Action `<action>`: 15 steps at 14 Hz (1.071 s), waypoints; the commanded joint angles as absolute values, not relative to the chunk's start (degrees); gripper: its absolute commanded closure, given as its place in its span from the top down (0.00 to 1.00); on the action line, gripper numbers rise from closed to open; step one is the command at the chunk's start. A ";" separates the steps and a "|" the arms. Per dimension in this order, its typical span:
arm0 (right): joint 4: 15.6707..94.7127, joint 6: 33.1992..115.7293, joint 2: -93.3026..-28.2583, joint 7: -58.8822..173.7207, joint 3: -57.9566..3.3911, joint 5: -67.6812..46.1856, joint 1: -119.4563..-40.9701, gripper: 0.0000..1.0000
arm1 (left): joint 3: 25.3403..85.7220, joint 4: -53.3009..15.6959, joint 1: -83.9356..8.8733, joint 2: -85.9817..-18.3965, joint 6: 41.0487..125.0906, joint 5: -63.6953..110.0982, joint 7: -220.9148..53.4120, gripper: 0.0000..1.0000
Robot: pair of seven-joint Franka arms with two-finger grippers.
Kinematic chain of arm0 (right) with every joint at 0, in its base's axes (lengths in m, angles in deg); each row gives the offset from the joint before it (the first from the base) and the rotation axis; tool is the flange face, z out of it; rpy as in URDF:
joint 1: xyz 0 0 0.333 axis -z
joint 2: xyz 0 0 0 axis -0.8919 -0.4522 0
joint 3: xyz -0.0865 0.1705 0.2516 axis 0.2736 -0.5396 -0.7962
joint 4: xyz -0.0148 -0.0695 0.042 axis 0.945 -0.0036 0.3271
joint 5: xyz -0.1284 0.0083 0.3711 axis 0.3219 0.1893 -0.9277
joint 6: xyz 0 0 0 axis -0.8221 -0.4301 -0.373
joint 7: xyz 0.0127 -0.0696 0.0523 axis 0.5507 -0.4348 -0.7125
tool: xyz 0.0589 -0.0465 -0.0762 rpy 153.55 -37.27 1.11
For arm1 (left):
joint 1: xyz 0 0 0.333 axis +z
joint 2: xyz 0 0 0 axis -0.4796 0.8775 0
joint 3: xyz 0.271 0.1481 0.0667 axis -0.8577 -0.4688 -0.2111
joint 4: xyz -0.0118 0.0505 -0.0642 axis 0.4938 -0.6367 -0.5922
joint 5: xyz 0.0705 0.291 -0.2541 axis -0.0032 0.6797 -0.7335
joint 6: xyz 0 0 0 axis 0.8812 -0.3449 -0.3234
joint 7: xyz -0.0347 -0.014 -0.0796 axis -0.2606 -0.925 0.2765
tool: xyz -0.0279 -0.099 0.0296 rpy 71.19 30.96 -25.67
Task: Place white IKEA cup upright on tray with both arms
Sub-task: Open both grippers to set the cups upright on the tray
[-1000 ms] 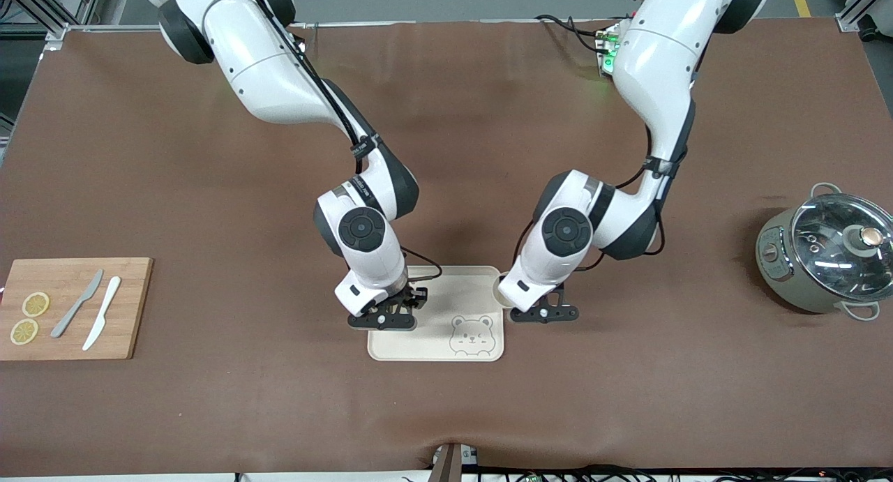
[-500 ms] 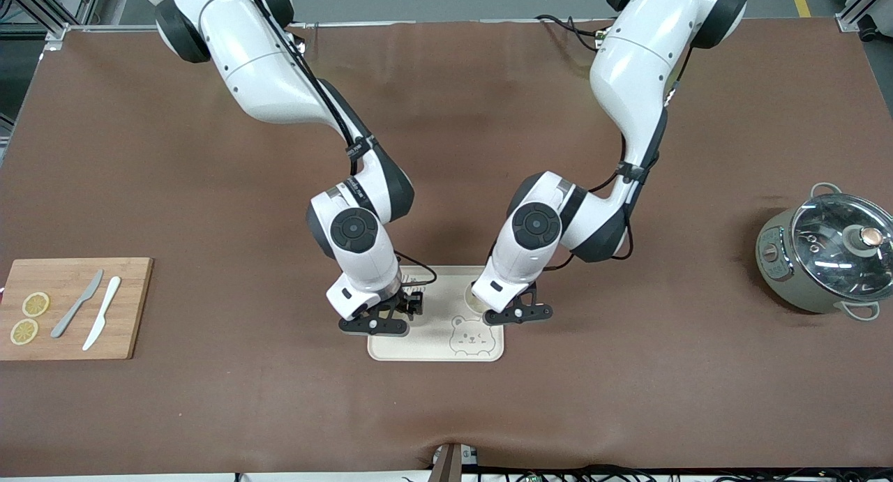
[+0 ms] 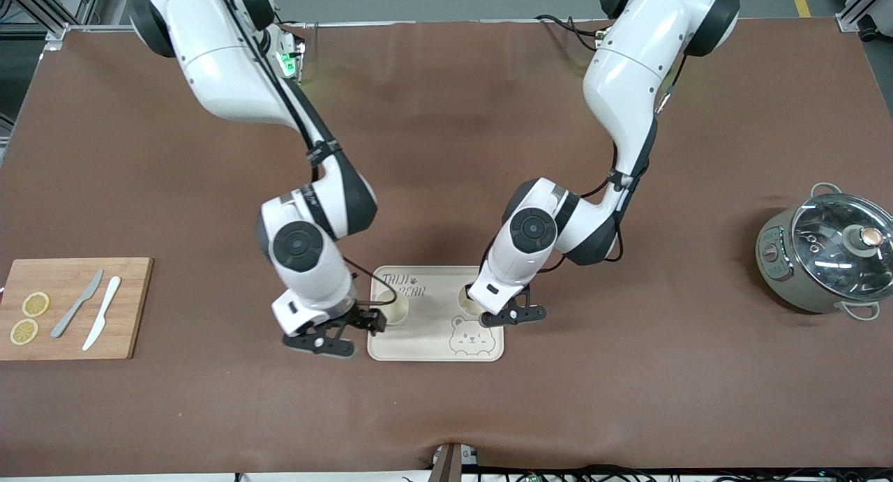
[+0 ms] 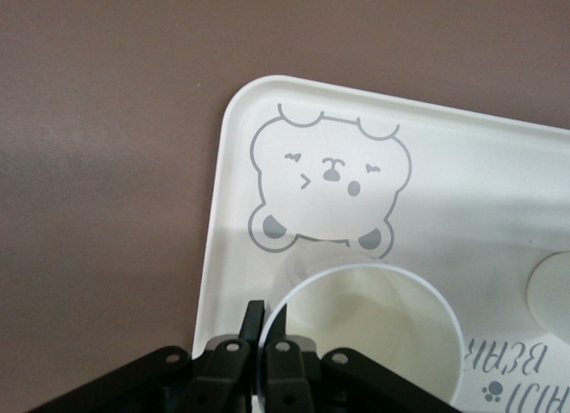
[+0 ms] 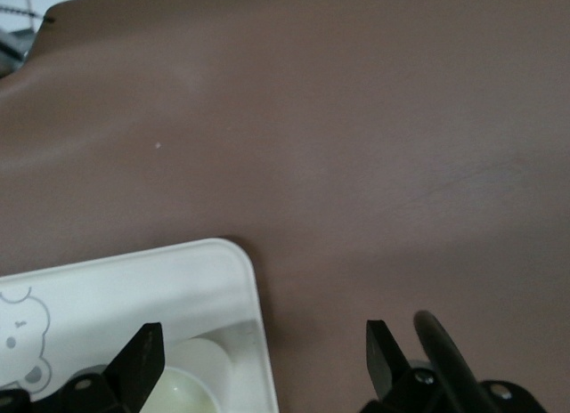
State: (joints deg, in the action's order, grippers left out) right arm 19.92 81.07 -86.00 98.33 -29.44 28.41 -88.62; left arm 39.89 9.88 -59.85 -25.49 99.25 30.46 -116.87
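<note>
The cream tray point(image 3: 432, 342) with the bear drawing lies mid-table. Two white cups are upright on or over it. My left gripper point(image 3: 502, 316) is shut on the rim of one cup point(image 3: 469, 297), beside the bear face. In the left wrist view its fingers point(image 4: 256, 317) pinch that cup's wall point(image 4: 374, 333) over the tray point(image 4: 463, 182). I cannot tell whether this cup touches the tray. The other cup point(image 3: 392, 306) stands free at the tray's end toward the right arm. My right gripper point(image 3: 333, 337) is open and empty beside it, straddling the tray's rim point(image 5: 134, 288), with the cup point(image 5: 183, 386) by one finger.
A wooden cutting board point(image 3: 129, 307) with two knives and two lemon slices lies at the right arm's end of the table. A lidded grey pot point(image 3: 827, 259) stands at the left arm's end. Brown mat covers the table.
My right gripper has moved off the tray toward the right arm's end, leaving a cup standing there. My left gripper has carried its cup from the tray's edge in over the tray.
</note>
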 commanded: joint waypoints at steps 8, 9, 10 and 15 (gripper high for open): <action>20.42 72.75 -78.54 90.84 -30.80 24.96 -77.98 1.00 | 39.84 10.77 -59.77 -24.98 100.91 26.33 -117.73 1.00; 20.68 72.75 -77.67 90.84 -30.45 25.13 -77.45 1.00 | 39.84 10.77 -59.51 -25.34 100.82 23.09 -117.82 1.00; 21.03 72.58 -76.79 90.14 -30.36 25.31 -76.57 1.00 | 39.67 10.77 -59.42 -25.77 100.56 21.40 -117.91 1.00; 21.65 64.59 -72.92 79.69 -30.27 25.22 -70.42 1.00 | 39.58 11.04 -57.32 -29.37 94.78 21.38 -117.39 1.00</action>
